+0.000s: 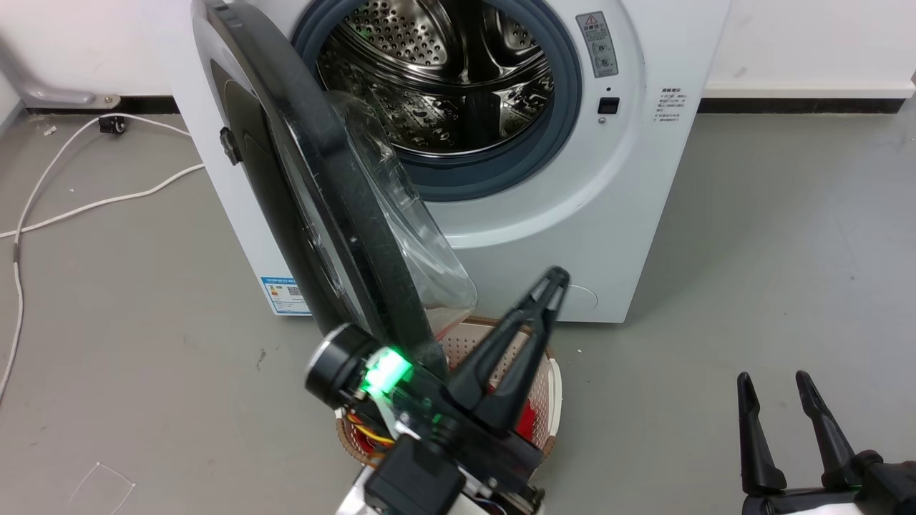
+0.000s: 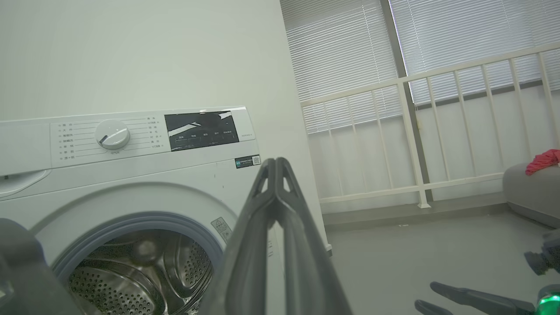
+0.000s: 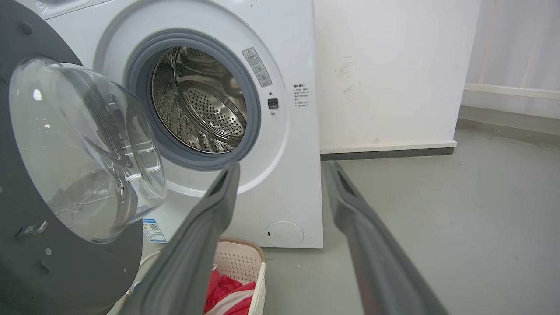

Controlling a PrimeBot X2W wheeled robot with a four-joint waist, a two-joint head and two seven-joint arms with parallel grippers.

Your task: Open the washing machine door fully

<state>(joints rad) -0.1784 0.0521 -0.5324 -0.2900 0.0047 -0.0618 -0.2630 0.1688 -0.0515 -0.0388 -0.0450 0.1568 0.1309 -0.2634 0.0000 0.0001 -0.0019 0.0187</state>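
The washing machine [image 1: 644, 179] is a white front-loader with its steel drum exposed. Its round black washing machine door [image 1: 336, 214] stands swung out about edge-on toward me, the clear glass bowl bulging to the right; the bowl and grey inner face [image 3: 65, 153] fill the left of the right wrist view. My left gripper [image 1: 554, 280] is shut and empty, its fingers pointing up beside the door's lower inner edge; whether it touches the door is unclear. In its own wrist view the closed tips [image 2: 275, 162] sit before the machine's front [image 2: 131, 175]. My right gripper [image 1: 774, 379] is open at the lower right, apart from the machine.
A white laundry basket [image 1: 551, 386] with red cloth stands on the floor under the door, also seen as the basket [image 3: 245, 262] in the right wrist view. White cables [image 1: 86, 179] trail over the grey floor at left. A white railing [image 2: 415, 131] and a grey seat [image 2: 529, 188] lie to the right.
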